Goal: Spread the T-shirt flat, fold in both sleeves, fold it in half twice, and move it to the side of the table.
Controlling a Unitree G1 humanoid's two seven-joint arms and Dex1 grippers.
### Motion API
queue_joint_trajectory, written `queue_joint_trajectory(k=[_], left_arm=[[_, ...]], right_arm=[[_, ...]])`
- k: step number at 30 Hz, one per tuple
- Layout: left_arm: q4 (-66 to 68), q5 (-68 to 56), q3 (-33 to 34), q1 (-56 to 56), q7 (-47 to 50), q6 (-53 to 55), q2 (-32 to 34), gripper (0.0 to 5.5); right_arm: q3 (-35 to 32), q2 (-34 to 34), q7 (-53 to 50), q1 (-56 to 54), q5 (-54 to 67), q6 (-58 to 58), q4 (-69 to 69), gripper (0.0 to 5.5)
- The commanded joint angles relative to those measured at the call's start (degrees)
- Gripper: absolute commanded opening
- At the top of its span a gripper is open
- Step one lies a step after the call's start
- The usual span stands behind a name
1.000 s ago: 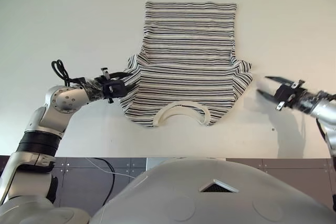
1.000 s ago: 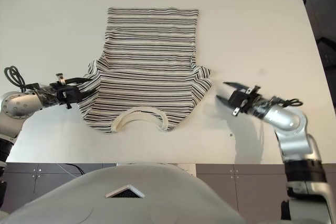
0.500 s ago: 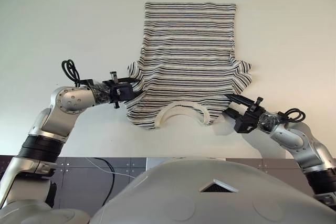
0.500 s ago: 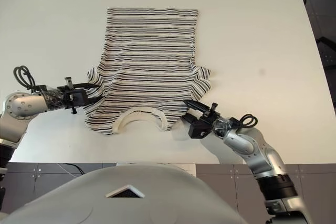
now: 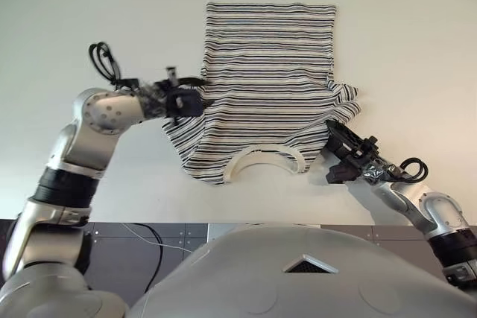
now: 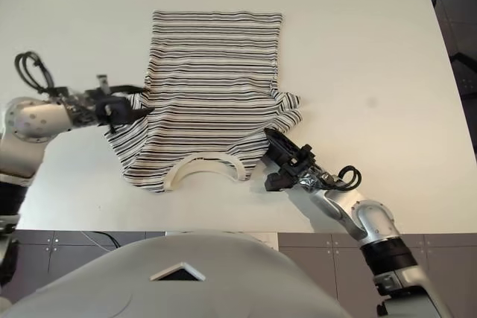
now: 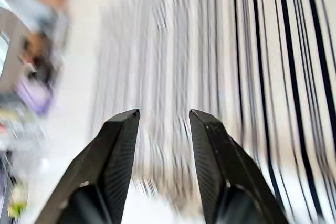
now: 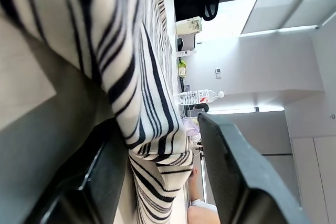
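Apparently the sleeve folds are the step in hand. The left gripper (image 7: 164, 113) hovers over the shirt's (image 5: 268, 57) left shoulder with its fingers spread. Striped cloth lies just beyond its tips, and none of it is pinched. To fold well here, it should come down on the outer edge, take only the top layer, and carry it inward in a low arc so the body stays put.

The shirt lies ahead of both grippers on the table (image 5: 74, 5), hem far and collar (image 5: 264, 156) near. It is thin, limp knit with fine dark and pale stripes and a plain ribbed collar, and it will likely drag and wrinkle rather than slide.

The right gripper (image 8: 157, 124) sits at the right shoulder, its fingers apart with a soft fold of cloth between them, not yet squeezed. Just past it the sleeve (image 5: 344, 102) is bunched and wavy. I would close on the fold's edge and pull the sleeve smooth before laying it over.
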Motion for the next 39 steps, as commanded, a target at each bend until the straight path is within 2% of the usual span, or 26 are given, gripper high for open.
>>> queue_joint_trajectory(k=[1,6,12,26,30,36,39], left_arm=[[-4.48,0.25,-2.97,-1.76,0.57,4.52,-5.54,1.77],[-2.74,3.03,-7.44,-0.66,0.66,5.09,-9.09,1.77],[5.68,5.98,-12.58,0.63,2.77,3.48,-14.27,1.77],[13.2,13.48,-14.85,4.69,2.81,-2.41,-8.26,1.77],[14.87,14.52,-14.4,4.99,3.97,-3.93,-6.79,1.77],[15.01,14.05,-12.86,7.1,5.46,-4.63,-4.44,1.77],[15.17,13.96,-12.51,7.46,5.46,-5.14,-3.82,1.77]], right_arm=[[3.46,0.95,1.32,-1.05,-0.62,0.44,3.8,2.26],[4.82,-0.05,0.16,-2.97,-0.84,-0.03,3.03,2.26],[5.75,1.26,1.13,-5.8,3.09,-1.82,2.31,2.26],[1.63,1.58,6.05,-6.85,13.99,-4.98,-3.09,2.26],[-3.36,-0.69,9.6,-3.94,19.49,-4.82,-10.72,2.26],[-16.86,-2.81,14.61,-3.08,29.79,-0.26,-18.86,2.26],[-18.87,-2.15,16.94,-4.81,31.28,1.58,-19.35,2.26]])
